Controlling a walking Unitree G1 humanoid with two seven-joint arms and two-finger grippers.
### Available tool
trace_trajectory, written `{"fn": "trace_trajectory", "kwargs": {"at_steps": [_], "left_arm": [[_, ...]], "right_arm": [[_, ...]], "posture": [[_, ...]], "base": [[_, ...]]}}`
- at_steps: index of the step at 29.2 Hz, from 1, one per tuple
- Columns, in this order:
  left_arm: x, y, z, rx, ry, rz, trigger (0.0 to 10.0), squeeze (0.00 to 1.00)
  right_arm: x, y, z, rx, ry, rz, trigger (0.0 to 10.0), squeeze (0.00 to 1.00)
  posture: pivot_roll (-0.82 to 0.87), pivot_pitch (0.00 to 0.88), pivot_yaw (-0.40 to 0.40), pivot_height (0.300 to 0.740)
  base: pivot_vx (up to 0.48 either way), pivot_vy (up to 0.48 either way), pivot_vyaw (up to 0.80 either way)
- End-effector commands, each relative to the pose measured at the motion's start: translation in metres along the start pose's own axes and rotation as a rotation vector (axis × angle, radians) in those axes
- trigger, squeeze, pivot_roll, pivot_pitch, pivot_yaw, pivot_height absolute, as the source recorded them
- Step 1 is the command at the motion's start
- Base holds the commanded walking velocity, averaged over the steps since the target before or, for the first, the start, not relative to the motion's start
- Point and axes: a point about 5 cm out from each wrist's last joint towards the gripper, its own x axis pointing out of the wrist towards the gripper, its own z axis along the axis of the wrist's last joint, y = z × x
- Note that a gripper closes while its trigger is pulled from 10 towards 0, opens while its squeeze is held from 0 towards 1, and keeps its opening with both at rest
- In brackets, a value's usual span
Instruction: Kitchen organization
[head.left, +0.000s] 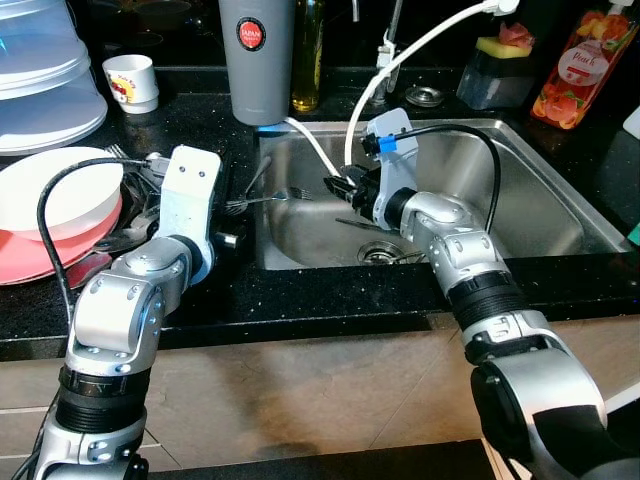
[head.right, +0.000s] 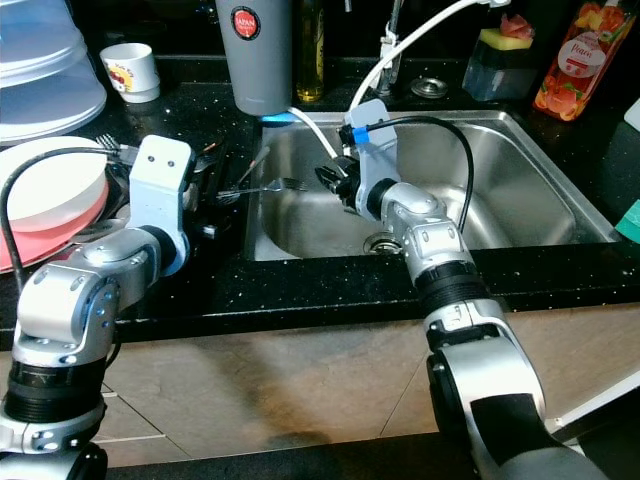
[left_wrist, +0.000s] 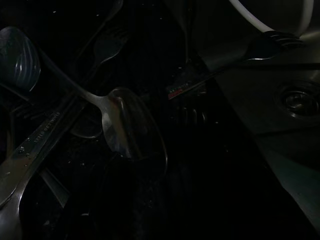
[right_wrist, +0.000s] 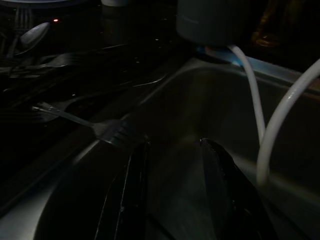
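Fork (head.left: 272, 197) juts out over the left rim of the steel sink (head.left: 540, 190), tines toward the basin, its handle end back among the pile of cutlery (left_wrist: 100, 115) on the black counter (head.left: 330, 300). The right gripper (head.left: 337, 186) hangs above the sink just beside the tines, its two black fingers spread apart and holding nothing. The left gripper (head.right: 215, 205) sits low over the cutlery by the handle end; whether it is clenched I cannot tell. White and pink plates (head.left: 50, 215) are stacked further left.
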Motion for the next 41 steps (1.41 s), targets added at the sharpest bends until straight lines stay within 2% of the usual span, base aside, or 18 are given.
{"fn": "trace_trajectory", "kwargs": {"at_steps": [1,2,3,4,5,13,16,19,30,34,37,41], "left_arm": [[0.0,-0.002,-0.006,0.016,0.045,-0.011,10.0,0.0],[0.0,-0.002,-0.006,0.016,0.049,-0.016,8.9,0.0],[0.0,-0.002,-0.006,0.016,0.051,-0.017,4.6,0.0],[-0.001,-0.002,-0.006,0.018,0.053,-0.018,1.7,0.0],[-0.001,-0.002,-0.007,0.02,0.055,-0.017,0.0,0.0],[-0.001,0.002,-0.007,0.054,0.049,0.003,0.0,0.0],[-0.002,0.009,-0.004,0.112,0.028,0.062,0.0,0.0],[-0.002,0.012,-0.002,0.12,0.011,0.091,0.0,0.0],[-0.007,0.029,0.02,0.194,-0.145,0.259,0.0,0.0],[-0.008,0.025,0.031,0.224,-0.235,0.245,0.0,0.0],[-0.007,0.018,0.033,0.247,-0.259,0.213,0.0,0.0],[-0.007,0.017,0.034,0.258,-0.272,0.217,0.0,0.0]], "right_arm": [[-0.002,0.002,-0.004,0.006,0.016,0.016,10.0,0.0],[-0.003,0.003,-0.004,0.011,0.019,0.021,10.0,0.0],[-0.003,0.003,-0.004,0.013,0.019,0.022,10.0,0.0],[-0.003,0.003,-0.004,0.015,0.019,0.024,10.0,0.0],[-0.004,0.003,-0.004,0.017,0.02,0.024,10.0,0.0],[-0.006,0.004,-0.004,0.051,0.014,0.028,10.0,0.0],[-0.006,0.005,-0.004,0.062,0.011,0.031,10.0,0.0],[-0.006,0.005,-0.004,0.069,0.008,0.031,10.0,0.0],[-0.007,0.006,-0.002,0.099,-0.009,0.032,10.0,0.0],[-0.008,0.006,-0.001,0.097,-0.012,0.03,10.0,0.0],[-0.008,0.006,-0.001,0.096,-0.011,0.029,10.0,0.0],[-0.008,0.005,0.0,0.097,-0.011,0.027,10.0,0.0]], "posture": [[0.01,0.188,-0.001,0.74],[0.01,0.189,0.0,0.74],[0.01,0.189,0.0,0.74],[0.01,0.189,0.0,0.74],[0.01,0.189,0.0,0.74],[0.01,0.189,0.0,0.74],[0.01,0.186,0.0,0.74],[0.01,0.186,0.0,0.74],[0.01,0.17,-0.003,0.74],[0.01,0.167,-0.002,0.74],[0.01,0.167,-0.002,0.74],[0.01,0.171,-0.001,0.74]], "base": [[0.0,0.0,0.0],[0.0,0.0,0.0],[0.0,0.0,0.0],[0.0,0.0,0.0],[0.0,0.0,0.0],[0.0,0.0,0.0],[0.0,0.0,0.0],[0.0,0.0,0.0],[0.0,0.0,0.0],[0.0,0.0,0.0],[0.0,0.0,0.0],[0.0,0.0,0.0]]}}
